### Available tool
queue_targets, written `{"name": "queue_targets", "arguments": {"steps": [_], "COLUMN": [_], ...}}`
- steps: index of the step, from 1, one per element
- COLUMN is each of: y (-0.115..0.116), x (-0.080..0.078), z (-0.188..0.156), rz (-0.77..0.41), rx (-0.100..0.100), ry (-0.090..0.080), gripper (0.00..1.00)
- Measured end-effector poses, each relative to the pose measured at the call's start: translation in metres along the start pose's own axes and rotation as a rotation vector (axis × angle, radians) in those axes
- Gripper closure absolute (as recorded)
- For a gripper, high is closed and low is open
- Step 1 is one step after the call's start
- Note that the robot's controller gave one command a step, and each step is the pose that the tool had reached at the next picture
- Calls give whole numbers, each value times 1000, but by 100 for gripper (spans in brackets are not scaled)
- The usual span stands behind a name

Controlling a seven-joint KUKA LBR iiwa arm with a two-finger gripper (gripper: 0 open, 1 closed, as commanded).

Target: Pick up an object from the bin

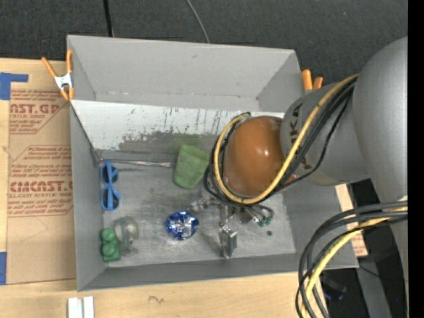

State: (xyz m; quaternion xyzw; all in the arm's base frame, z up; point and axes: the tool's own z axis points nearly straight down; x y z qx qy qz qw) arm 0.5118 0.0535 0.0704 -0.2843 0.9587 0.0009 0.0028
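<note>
The gripper (228, 242) hangs low in the lower middle of the frame, close to the bin's (179, 65) lower wall. Bare grey floor lies beneath it and it holds nothing. How wide it stands cannot be told from this angle.

The step in hand looks to be lining up on a target. To do it well, the robot would need to centre the gripper over one thing before descending. It should stay clear of the lower wall, which leaves little room on that side. A round, crumpled thing may roll or slip when squeezed, so closing squarely across its middle would serve best.

The nearest candidate is a small blue-and-white ball (181, 225). It sits just left of the gripper, slightly higher in the frame, apart from it and not touching. Further up, a pale green block (191, 166) lies tilted on the floor, up and left of the gripper, near the arm's orange cover (255, 154). Being larger and soft-looking, it may grip more easily than the ball.

Well apart, in the lower left corner, a clear round thing (126, 231) lies just beside a green lumpy piece (109, 245). Above them along the left wall lies a pair of blue toy glasses (109, 186).
</note>
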Motion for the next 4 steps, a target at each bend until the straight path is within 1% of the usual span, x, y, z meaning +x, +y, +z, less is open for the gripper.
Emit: {"name": "queue_targets", "arguments": {"steps": [1, 2, 3, 4], "y": [48, 90, 93, 68], "x": [-24, -30, -30, -31], "z": [0, -2, -3, -153], "rz": [-199, -350, -346, -571], "rx": [0, 6, 0, 3], "ry": [1, -7, -9, -2], "gripper": [0, 0, 100, 100]}}
